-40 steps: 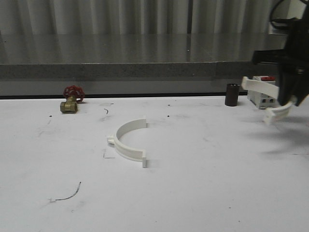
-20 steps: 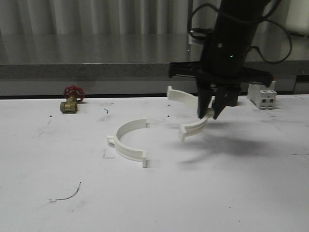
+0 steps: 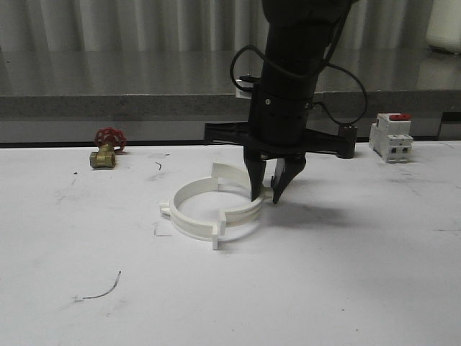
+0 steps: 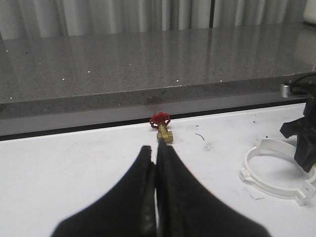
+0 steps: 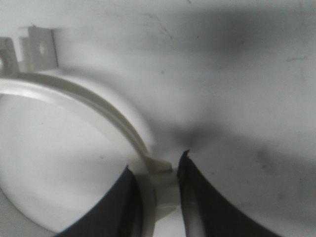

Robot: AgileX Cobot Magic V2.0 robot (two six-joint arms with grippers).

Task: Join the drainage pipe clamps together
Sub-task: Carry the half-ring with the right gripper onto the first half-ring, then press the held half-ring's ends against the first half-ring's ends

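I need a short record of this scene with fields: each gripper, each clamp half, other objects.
left gripper: shut, empty, above the table
right gripper: shut on held clamp half
resting clamp half: on white table, ends facing the held half
ring: nearly closed
brass valve: far left
circuit breaker: far right

You have a white, scuffed worktop (image 3: 346, 288) before you — behind it a grey speckled stone ledge (image 3: 144, 104) and pale curtains (image 3: 144, 25).
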